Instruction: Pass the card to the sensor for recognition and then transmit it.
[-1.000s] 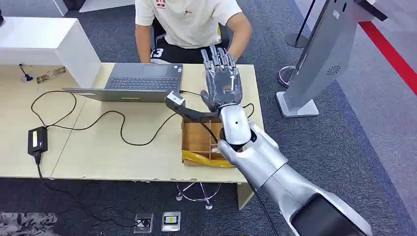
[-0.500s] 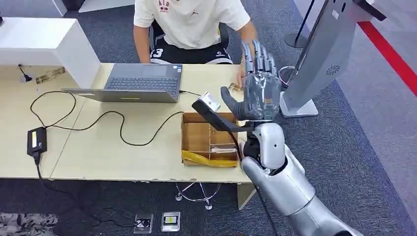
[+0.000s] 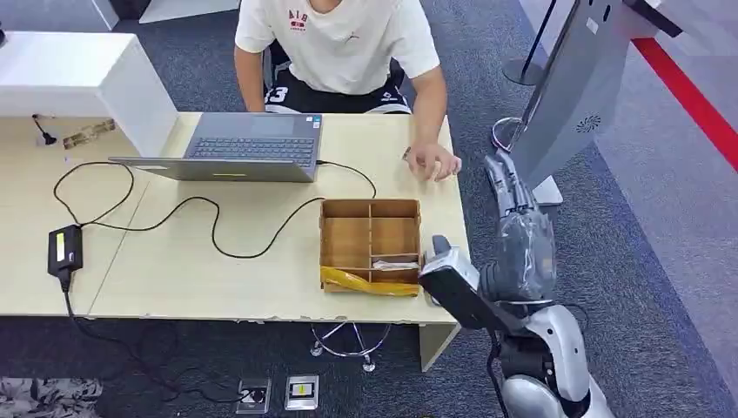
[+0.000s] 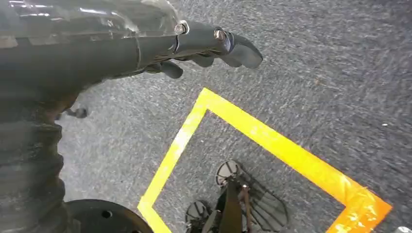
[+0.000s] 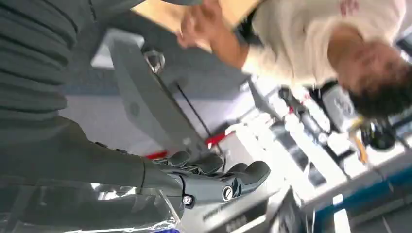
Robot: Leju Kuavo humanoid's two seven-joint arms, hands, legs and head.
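Pale wood covers the desk [image 3: 218, 261] across the left and centre of the head view, with a grey laptop [image 3: 239, 146] at its upper middle and a black power brick [image 3: 66, 248] with looping cable at the left edge. A compartmented wooden tray [image 3: 370, 246] sits near the desk's right end, with a yellow strip along its lower side; pale flat pieces that may be cards lie in its lower right compartment, too small to tell for certain. At the top a seated person in a white shirt [image 3: 335, 43] rests a hand [image 3: 432, 161] on the desk's right corner. In the lower right, the right hand [image 3: 515, 235] is raised off the desk edge, fingers extended upward and together, holding nothing I can see. A grey slanted sensor stand [image 3: 574, 87] rises in the upper right, just beyond the fingertips.

The left wrist view shows the left hand [image 4: 145, 43] along the top, fingers extended with nothing in them, above grey carpet [image 4: 316, 73] marked with yellow tape [image 4: 272, 141].

The right wrist view has the right hand at lower left, its fingers [image 5: 218, 177] extended and empty, the stand's grey post above them and the person blurred at upper right.
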